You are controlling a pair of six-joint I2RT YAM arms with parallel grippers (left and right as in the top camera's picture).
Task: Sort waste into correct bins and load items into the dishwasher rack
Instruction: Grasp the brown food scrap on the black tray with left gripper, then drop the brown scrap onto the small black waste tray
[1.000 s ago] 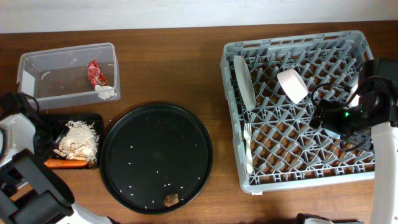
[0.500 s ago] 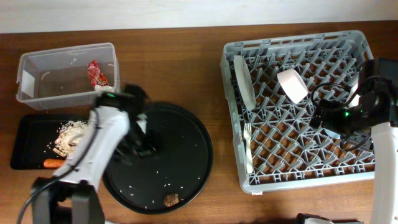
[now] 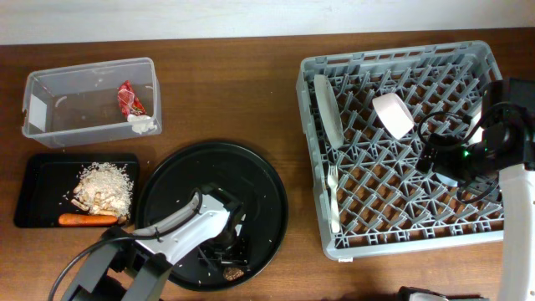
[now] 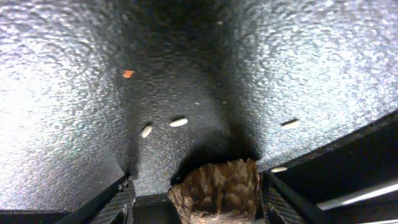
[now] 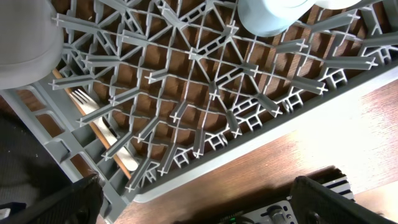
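The small brown chunk (image 3: 233, 272) lies at the front of the large round black tray (image 3: 209, 171). My left gripper (image 3: 227, 261) is low over it. In the left wrist view the open fingers (image 4: 196, 202) stand on either side of the chunk (image 4: 217, 186), with a gap on the left. My right gripper (image 3: 447, 163) hangs open and empty over the right side of the grey rack (image 3: 401, 52). The rack holds the white plate (image 3: 327, 110), the white cup (image 3: 393, 114) and the fork (image 3: 333, 196). A wooden chopstick (image 5: 93, 127) lies beside the fork. The pink bowl is not in view.
The clear tub (image 3: 50, 79) at back left holds the red wrapper (image 3: 129, 99) and the tissue (image 3: 143, 125). The flat black tray (image 3: 38, 176) holds rice (image 3: 107, 186) and the carrot (image 3: 88, 220). Rice grains are scattered on the round tray.
My left arm swept from the table's left edge across the round tray to its front and came down around the brown chunk. The right arm has not moved.
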